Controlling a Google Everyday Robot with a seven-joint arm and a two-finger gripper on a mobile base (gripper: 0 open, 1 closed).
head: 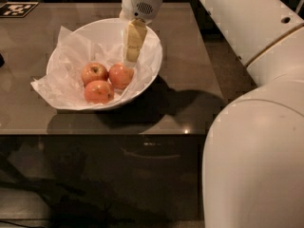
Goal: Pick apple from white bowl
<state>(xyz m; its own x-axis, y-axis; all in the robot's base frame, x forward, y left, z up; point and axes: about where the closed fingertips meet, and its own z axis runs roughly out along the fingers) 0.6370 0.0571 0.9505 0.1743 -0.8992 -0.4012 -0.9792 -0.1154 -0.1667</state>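
Gripper [132, 61] hangs inside the white bowl [154, 56], just above the right apple [120, 75]. It looks pale tan and matt, maybe rubbery. Wrist housing [142, 4] over it is smooth white plastic w/ a small perforated grille. Bowl is glossy white and smooth; ceramic or plastic, can't tell. Paper liner [52, 87] is thin white paper, crumpled all over, matt. Apples next: right apple, back-left apple [94, 73], front apple [99, 91], all smooth red-orange skin w/ a soft sheen. Table [190, 80] has a smooth grey-brown top, semi-gloss, w/ bright glints along the front edge. Arm shell [251, 151] is smooth white plastic, satin finish, w/ a thin metallic-looking band [270, 44] round one segment.
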